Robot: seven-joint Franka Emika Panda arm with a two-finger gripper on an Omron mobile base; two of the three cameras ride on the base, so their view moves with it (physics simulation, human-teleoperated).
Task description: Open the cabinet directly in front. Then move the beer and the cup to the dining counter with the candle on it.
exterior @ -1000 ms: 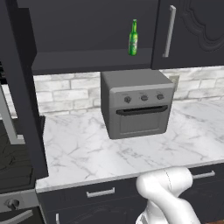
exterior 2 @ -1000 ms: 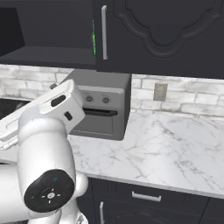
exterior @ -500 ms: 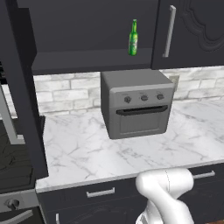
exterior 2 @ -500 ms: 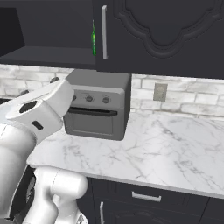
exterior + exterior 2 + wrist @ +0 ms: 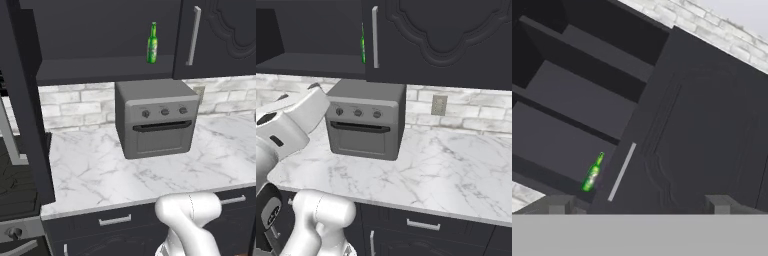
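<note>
The cabinet (image 5: 100, 35) has its left door (image 5: 25, 100) swung out wide, and its dark shelves show. Its right door (image 5: 220, 35) is closed, with a silver bar handle (image 5: 192, 35). The beer (image 5: 152, 42), a slim green bottle, stands upright on the lowest shelf near the closed door's edge. In the right base view a sliver of the beer (image 5: 362, 47) peeks out beside the handle (image 5: 375, 37). In the hand view my gripper (image 5: 639, 206) is open and holds nothing, well away from the beer (image 5: 592, 173). The cup, the dining counter and the candle are out of view.
A grey toaster oven (image 5: 155, 117) sits on the marble counter (image 5: 100, 175) below the cabinet. Dark drawers (image 5: 115, 220) run under the counter's front edge. A wall outlet (image 5: 439, 105) is on the brick backsplash. A stove (image 5: 15, 200) lies at the far left.
In the right base view my arm has swung to the left, uncovering the toaster oven. The beer and the doors have not moved.
</note>
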